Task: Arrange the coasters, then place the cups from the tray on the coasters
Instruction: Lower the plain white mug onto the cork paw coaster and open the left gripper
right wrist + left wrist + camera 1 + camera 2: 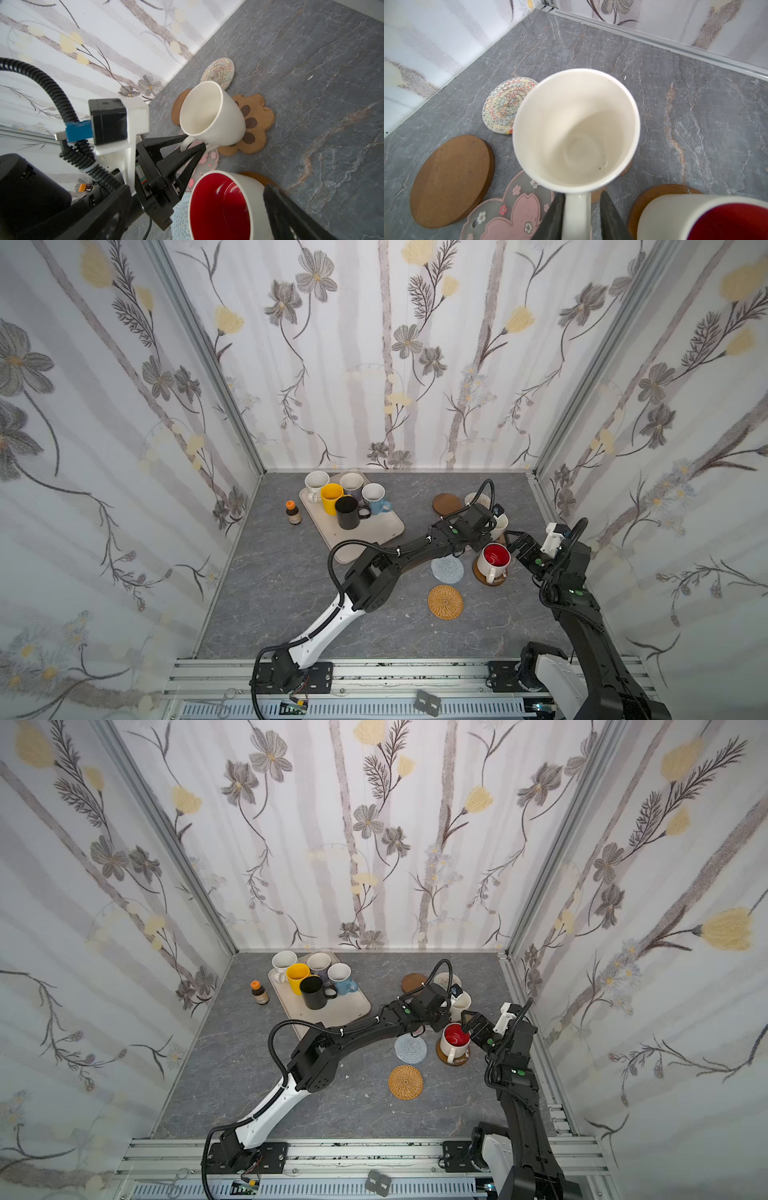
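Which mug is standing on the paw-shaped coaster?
The all-white mug whose handle sits inside the left gripper; the red-lined mug stands on an amber coaster.

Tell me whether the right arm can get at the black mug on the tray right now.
Probably not cleanly: the left arm lies stretched across the table between the right gripper and the black mug on the tray.

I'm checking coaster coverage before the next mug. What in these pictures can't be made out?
- Pink blossom-shaped coaster: both top views, almost wholly under the left arm.
- Amber disc coaster: every view, mostly under the red-lined white mug.
- Lavender mug: both top views, body behind the black mug.
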